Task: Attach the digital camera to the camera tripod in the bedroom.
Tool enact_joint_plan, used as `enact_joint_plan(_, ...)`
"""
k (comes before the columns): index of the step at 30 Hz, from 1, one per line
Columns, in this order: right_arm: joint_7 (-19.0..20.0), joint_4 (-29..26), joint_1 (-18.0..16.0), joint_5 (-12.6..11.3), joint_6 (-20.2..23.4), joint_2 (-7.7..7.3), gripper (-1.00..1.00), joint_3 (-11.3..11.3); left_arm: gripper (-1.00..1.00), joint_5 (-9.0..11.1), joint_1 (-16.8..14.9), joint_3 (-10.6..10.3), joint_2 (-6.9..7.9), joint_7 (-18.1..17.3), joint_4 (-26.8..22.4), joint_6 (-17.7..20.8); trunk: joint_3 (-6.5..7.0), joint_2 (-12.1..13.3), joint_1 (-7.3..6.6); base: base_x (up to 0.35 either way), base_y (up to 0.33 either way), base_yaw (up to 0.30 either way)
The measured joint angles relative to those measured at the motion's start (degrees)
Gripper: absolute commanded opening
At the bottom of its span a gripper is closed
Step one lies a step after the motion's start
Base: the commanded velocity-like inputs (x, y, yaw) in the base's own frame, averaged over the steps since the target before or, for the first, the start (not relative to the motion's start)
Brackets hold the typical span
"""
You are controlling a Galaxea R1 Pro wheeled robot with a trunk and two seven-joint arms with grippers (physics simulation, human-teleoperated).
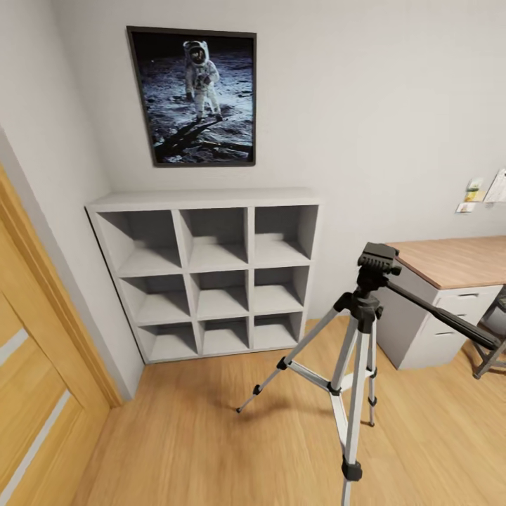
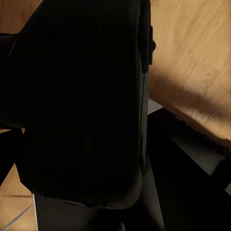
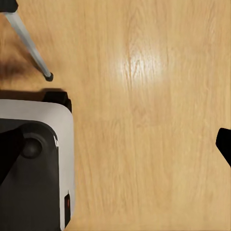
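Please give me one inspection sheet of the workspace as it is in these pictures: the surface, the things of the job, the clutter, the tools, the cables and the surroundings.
Surface: light wood plank floor.
Job's things: camera tripod stands upright on the floor, legs spread, head bare, long handle pointing toward the desk. A large dark body fills the left wrist view; possibly the digital camera, cannot confirm.
Clutter: nothing seen.
Tools: neither shows in the head view; left tool hidden by the dark body; of the right tool both dark fingers show, wide open.
Cables: nothing seen.
Surroundings: white cube shelf, its compartments empty; astronaut poster; wooden door.
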Motion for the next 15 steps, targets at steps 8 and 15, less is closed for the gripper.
enact_joint_plan(8, -0.01, 0.00, -0.01, 0.00, -0.01, 0.01, 1.00, 0.00, -1.00, 0.00, 0.00, 0.00, 0.01, 0.01, 0.00, 0.00, 0.00, 0.00, 0.00, 0.000, 0.015, -0.095)
enact_joint_plan(15, -0.01, 0.00, 0.00, 0.00, -0.01, 0.01, 1.00, 0.00, -1.00, 0.00, 0.00, 0.00, 0.00, -0.01, 0.00, 0.00, 0.00, 0.00, 0.00, 0.000, 0.000, -0.261)
